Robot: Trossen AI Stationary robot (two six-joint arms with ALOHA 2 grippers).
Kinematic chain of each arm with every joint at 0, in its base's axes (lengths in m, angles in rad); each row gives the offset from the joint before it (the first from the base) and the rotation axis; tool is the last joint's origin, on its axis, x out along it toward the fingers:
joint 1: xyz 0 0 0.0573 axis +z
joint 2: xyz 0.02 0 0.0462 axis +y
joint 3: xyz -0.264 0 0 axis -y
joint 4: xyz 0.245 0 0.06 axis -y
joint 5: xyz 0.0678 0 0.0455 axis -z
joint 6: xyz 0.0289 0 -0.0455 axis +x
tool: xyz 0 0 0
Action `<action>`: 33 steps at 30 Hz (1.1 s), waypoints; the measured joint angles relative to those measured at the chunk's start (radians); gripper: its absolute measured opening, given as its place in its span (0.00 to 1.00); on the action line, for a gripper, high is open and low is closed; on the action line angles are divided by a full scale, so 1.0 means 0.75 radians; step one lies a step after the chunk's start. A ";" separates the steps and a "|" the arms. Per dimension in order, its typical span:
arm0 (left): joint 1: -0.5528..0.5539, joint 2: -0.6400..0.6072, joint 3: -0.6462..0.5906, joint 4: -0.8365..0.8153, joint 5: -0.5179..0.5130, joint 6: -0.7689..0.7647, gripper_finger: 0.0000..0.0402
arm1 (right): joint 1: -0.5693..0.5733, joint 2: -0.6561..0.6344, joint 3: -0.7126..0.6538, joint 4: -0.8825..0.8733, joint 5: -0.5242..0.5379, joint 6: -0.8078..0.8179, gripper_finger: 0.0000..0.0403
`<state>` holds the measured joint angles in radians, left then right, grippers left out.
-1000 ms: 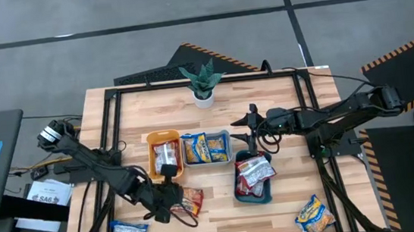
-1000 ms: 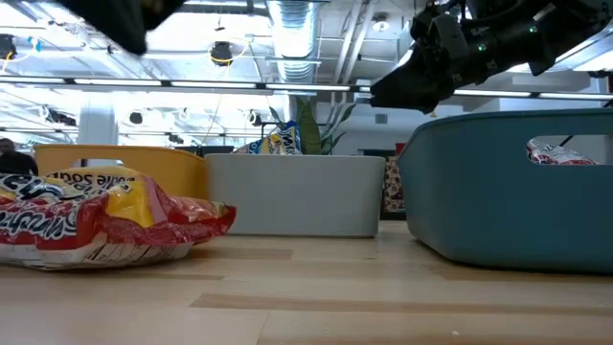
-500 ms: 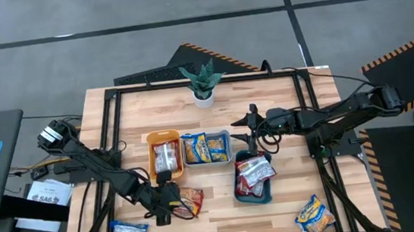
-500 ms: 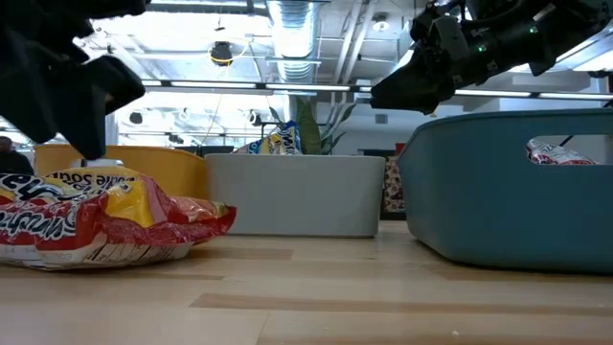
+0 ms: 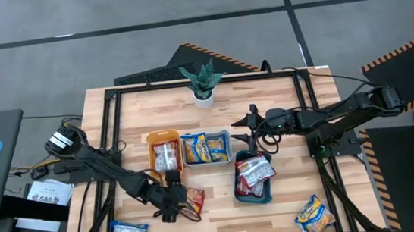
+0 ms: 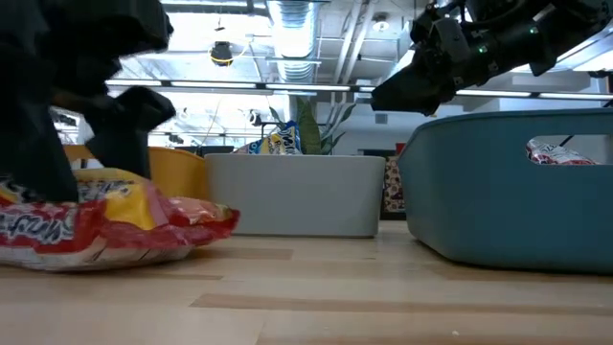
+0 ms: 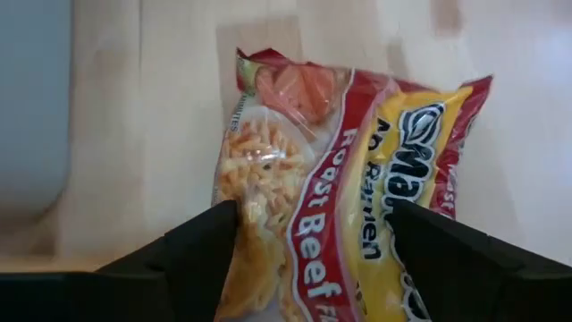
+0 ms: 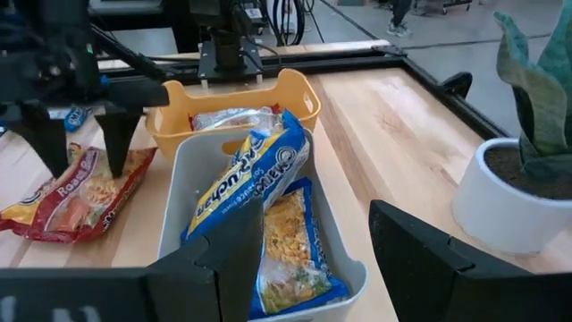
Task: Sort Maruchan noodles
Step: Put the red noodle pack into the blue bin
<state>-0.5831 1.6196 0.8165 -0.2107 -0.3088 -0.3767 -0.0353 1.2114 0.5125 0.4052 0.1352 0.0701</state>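
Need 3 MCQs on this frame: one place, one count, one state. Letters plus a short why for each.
1. Where does the red Roast Beef packet lie?
A. in the teal tray
B. on the bare table beside the orange tray
C. in the plant pot

2. How many trays are on the table?
A. two
B. three
C. five

3. How is the left gripper?
A. open, fingers astride the packet
B. shut on a blue packet
C. parked off the table

Answers: 1 B, the high view shows it on the wood by the orange tray. 2 B, orange, the grey tray and the teal tray. 3 A, the left wrist view shows a finger on each side.
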 joint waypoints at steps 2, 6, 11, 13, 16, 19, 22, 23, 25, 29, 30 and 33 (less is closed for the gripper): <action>0.012 0.055 0.003 0.017 0.021 0.015 0.72 | 0.000 0.000 0.000 -0.007 0.000 0.011 0.56; 0.033 0.142 0.015 0.063 0.026 -0.001 0.71 | 0.000 0.001 0.000 -0.012 0.000 0.011 0.56; 0.036 0.170 0.017 0.085 -0.019 -0.013 0.48 | -0.001 0.001 0.000 -0.012 0.000 0.012 0.56; 0.036 0.171 0.017 0.082 -0.047 -0.008 0.29 | -0.001 0.001 0.000 -0.012 0.000 0.012 0.56; 0.039 0.168 0.016 0.073 -0.074 0.028 0.07 | -0.001 0.001 0.000 -0.012 0.000 0.012 0.56; 0.039 0.158 0.031 0.046 -0.083 0.044 0.03 | -0.001 0.001 0.000 -0.012 0.000 0.012 0.56; 0.042 0.127 0.056 -0.021 -0.077 0.078 0.02 | -0.001 0.001 0.000 -0.012 0.000 0.012 0.56; 0.042 0.109 0.061 -0.044 -0.077 0.090 0.02 | -0.001 0.001 0.000 -0.012 0.000 0.012 0.56; 0.042 0.072 0.070 -0.087 -0.072 0.107 0.02 | -0.001 0.001 0.000 -0.012 0.000 0.013 0.56; 0.043 -0.033 0.075 -0.126 -0.082 0.137 0.01 | -0.001 0.001 0.000 -0.012 0.000 0.015 0.56; 0.043 -0.060 0.076 -0.114 -0.089 0.139 0.01 | -0.001 0.001 0.000 -0.012 0.000 0.015 0.56; 0.045 -0.146 0.080 -0.089 -0.110 0.172 0.01 | -0.001 0.001 0.000 -0.012 0.000 0.014 0.56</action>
<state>-0.5495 1.5101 0.8764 -0.2772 -0.3913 -0.2476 -0.0360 1.2118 0.5125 0.3965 0.1352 0.0807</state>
